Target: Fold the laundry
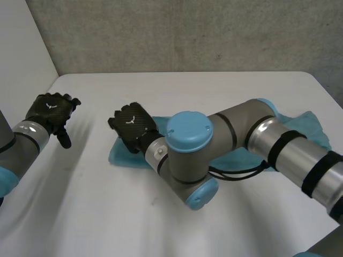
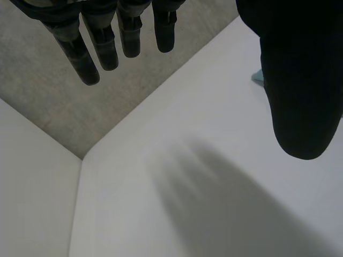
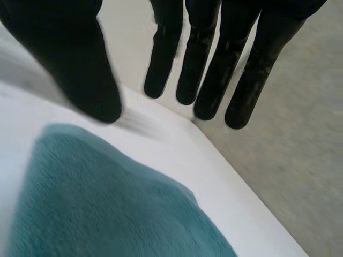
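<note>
Body check: the right arm [image 1: 278, 144] has grey tube sections, black bands round the forearm and a large round light-blue cap [image 1: 188, 130] with small dimples. The left arm [image 1: 16, 144] is grey with a silver wrist ring. The left hand [image 1: 51, 110] and right hand [image 1: 133, 126] are black with weave-textured backs, each bearing a small white mark. The fingers [image 3: 206, 64] are black with rounded tips.

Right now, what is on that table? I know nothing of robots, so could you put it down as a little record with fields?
surface: white table
laundry: one teal cloth, lying flat on the table
left hand: open, fingers straight, over bare table, apart from the cloth
right hand: open, fingers straight, over the cloth's end nearest the left hand, not gripping it
right arm: reaches across above the cloth, hiding its middle
contact of right hand with cloth: none
</note>
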`<state>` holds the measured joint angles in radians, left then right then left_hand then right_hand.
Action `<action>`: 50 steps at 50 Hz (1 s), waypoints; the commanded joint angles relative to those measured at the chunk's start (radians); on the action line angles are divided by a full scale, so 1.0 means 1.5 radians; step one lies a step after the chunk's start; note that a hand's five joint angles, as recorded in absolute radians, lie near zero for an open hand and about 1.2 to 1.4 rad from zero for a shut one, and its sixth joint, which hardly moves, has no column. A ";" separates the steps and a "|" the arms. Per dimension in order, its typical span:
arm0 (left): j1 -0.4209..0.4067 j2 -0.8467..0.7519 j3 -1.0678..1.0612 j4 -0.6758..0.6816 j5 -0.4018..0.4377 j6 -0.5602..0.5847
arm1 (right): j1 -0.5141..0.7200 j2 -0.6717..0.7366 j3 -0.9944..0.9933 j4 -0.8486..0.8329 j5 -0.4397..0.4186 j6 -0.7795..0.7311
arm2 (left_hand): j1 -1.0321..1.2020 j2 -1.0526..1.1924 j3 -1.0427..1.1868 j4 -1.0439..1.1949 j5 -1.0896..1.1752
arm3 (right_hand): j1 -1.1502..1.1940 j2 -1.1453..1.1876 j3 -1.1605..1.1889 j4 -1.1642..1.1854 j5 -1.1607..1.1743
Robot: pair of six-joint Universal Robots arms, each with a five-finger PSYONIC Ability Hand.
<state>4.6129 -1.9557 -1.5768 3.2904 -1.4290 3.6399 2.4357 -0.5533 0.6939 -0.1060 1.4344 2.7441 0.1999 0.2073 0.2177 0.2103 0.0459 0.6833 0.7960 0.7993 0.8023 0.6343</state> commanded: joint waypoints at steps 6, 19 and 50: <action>0.006 0.015 -0.024 0.001 0.003 0.000 | -0.175 -0.159 0.118 0.014 0.212 0.031 | -0.014 -0.019 -0.026 -0.021 -0.028 | -0.064 -0.139 -0.142 -0.144 -0.148; -0.001 0.015 -0.040 0.000 0.002 0.000 | -0.434 -0.238 0.302 0.073 0.189 0.178 | -0.012 -0.017 -0.024 -0.019 -0.026 | -0.058 -0.133 -0.136 -0.138 -0.142; -0.002 0.017 -0.040 -0.002 0.003 -0.011 | -0.503 -0.158 0.323 0.067 0.105 0.174 | -0.012 -0.017 -0.024 -0.019 -0.026 | 0.382 0.307 0.305 0.303 0.298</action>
<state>4.6096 -1.9297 -1.6371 3.2886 -1.4257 3.6229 1.6833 -0.8063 1.1802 0.0262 1.5897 3.0068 0.1999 0.2073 0.2177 0.2103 0.0459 0.5149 0.5901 0.5924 0.5908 0.4157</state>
